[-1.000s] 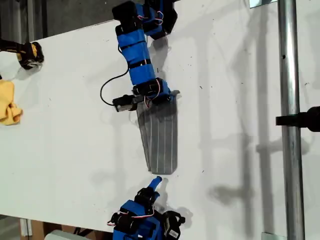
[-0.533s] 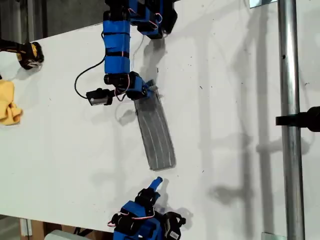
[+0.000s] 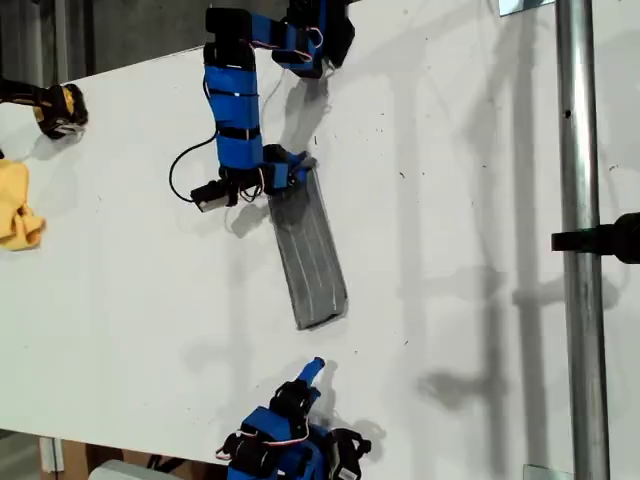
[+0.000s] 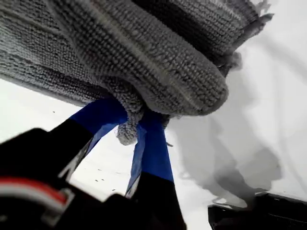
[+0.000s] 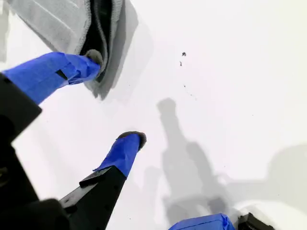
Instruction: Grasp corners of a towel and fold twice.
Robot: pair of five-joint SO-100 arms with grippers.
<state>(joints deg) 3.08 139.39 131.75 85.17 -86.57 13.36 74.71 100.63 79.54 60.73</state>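
My first gripper [image 4: 136, 127] hides the towel [image 3: 308, 250] corner it pinches, its jaws clenched on bunched grey cloth at the far end of the folded strip, which lies slanted mid-counter in the exterior view. My second gripper [image 5: 117, 98] hangs with jaws spread and holding nothing, just beside the strip's near end. The white counter [image 3: 460, 250] carries a yellow cloth [image 3: 18, 205] at the exterior view's left edge.

no readable text, no labels, no brand marks, no numbers in any view
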